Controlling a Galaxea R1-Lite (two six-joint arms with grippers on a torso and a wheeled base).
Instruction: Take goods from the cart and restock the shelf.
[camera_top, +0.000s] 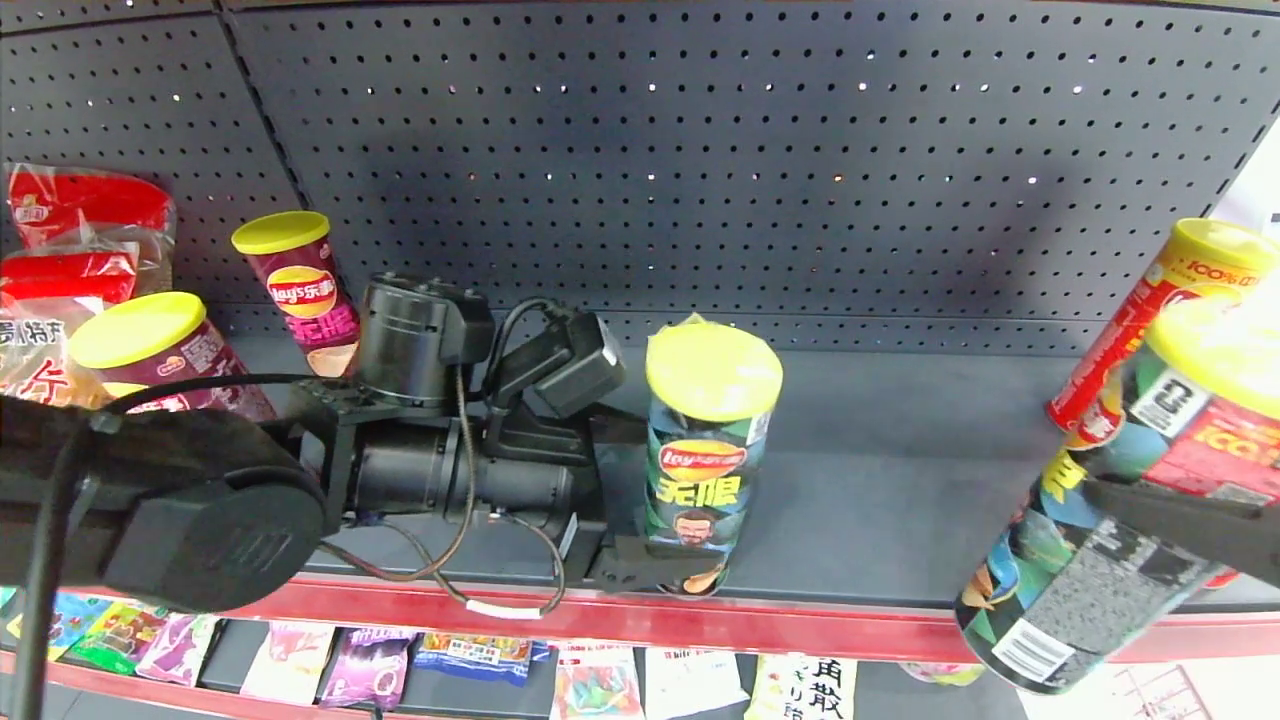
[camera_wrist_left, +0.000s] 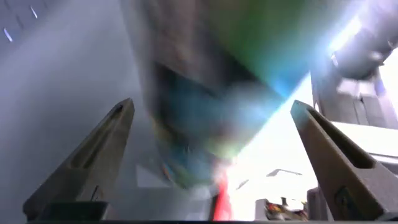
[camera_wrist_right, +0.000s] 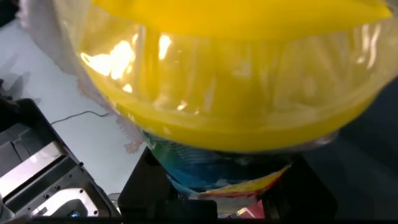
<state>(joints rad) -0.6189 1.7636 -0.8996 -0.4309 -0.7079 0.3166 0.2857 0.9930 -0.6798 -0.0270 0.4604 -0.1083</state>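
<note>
A green chip can (camera_top: 706, 455) with a yellow lid stands upright near the front of the dark shelf (camera_top: 900, 480). My left gripper (camera_top: 680, 520) reaches in from the left and is open, its fingers (camera_wrist_left: 99, 155) wide apart on either side of that can (camera_wrist_left: 211, 124). At the right, tilted and off the shelf's front edge, a second green can (camera_top: 1100, 530) with a yellow lid (camera_wrist_right: 230, 81) is held by my right gripper (camera_top: 1160, 512), which is shut on it.
A red can (camera_top: 1150, 320) stands at the shelf's right end behind the held can. Two purple cans (camera_top: 300, 285) and red bags (camera_top: 70, 230) fill the left end. Bare shelf lies between the green can and the red one. Snack packets (camera_top: 480, 660) hang below.
</note>
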